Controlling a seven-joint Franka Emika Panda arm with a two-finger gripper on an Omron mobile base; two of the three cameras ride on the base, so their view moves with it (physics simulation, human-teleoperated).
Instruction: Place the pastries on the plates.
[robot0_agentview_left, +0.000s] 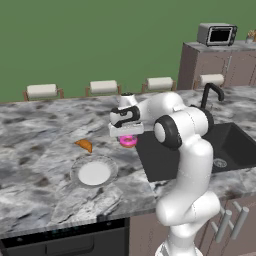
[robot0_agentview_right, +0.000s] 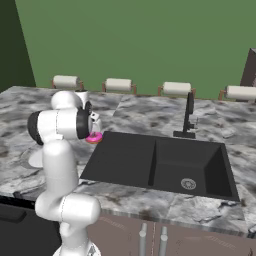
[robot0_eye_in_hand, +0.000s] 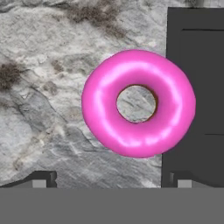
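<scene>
A pink-iced ring donut lies flat on the marble counter, against the left edge of the black sink. My gripper hangs right above it, open, one fingertip on each side and nothing between them. From the left base view the gripper is just over the donut. An orange-brown croissant lies on the counter to the left. In front of it sits a round plate with a white centre and grey rim, nothing on it. The donut peeks out behind my arm.
The black double sink with its dark faucet takes up the counter to the right of the donut. A row of stools stands behind the counter. A toaster oven sits on a far cabinet.
</scene>
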